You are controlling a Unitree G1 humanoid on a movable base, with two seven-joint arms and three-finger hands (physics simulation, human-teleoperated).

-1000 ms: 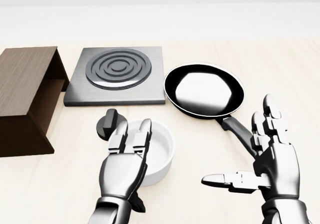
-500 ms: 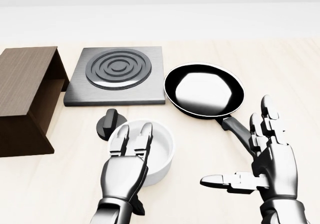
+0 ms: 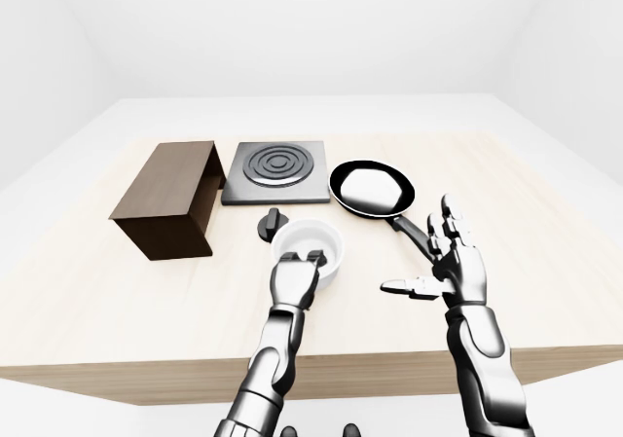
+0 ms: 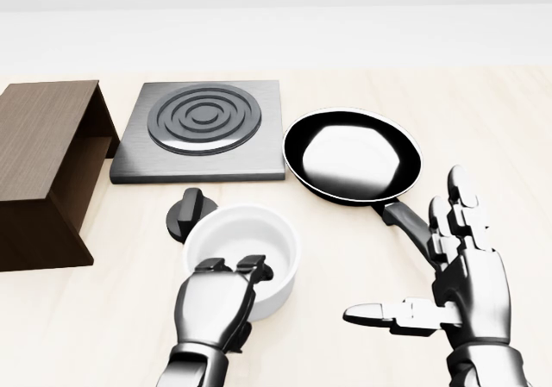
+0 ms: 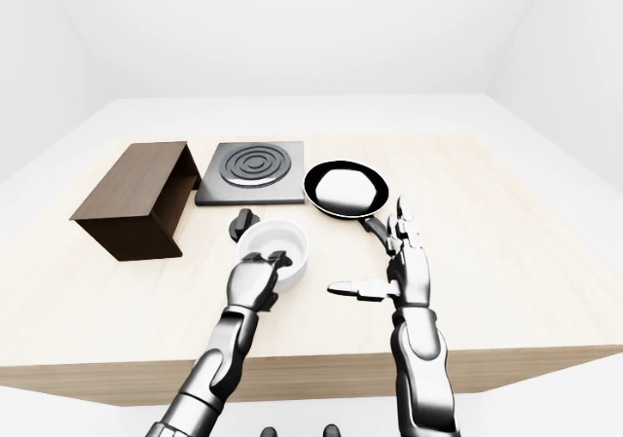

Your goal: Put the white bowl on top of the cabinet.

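**Bowl gripped at its near rim, cabinet well to the left**

The white bowl (image 4: 246,253) is seen standing on the wooden table (image 4: 483,128), low and left of centre in the head view; nothing can be seen inside it but its own white floor. The left hand (image 4: 216,305) is clamped on the bowl's near rim; its fingertips (image 4: 252,265) are curled over the edge into the hollow, while the rest of the hand is pressed against the outer wall. The right hand (image 4: 461,292) is held spread wide and clear of everything; its two long fingers are pointed upward in the head view and its thumb is stretched out to the left; nothing is held or touched by it.

Just beside the bowl, at its upper left, a small black knob (image 4: 188,212) is found on the table. To the upper right a black frying pan (image 4: 354,156) is laid flat; its inside is glossy and bare, and its handle is run down toward the right hand. Above the knob a grey hotplate (image 4: 203,128) with ringed coils is set, its right edge just beside the pan. The brown cabinet (image 4: 39,171) is placed at the left edge of the head view, well apart from the bowl; its open side is turned toward the hotplate, and its inside is shown dark and shadowed; its flat top is bare wood.
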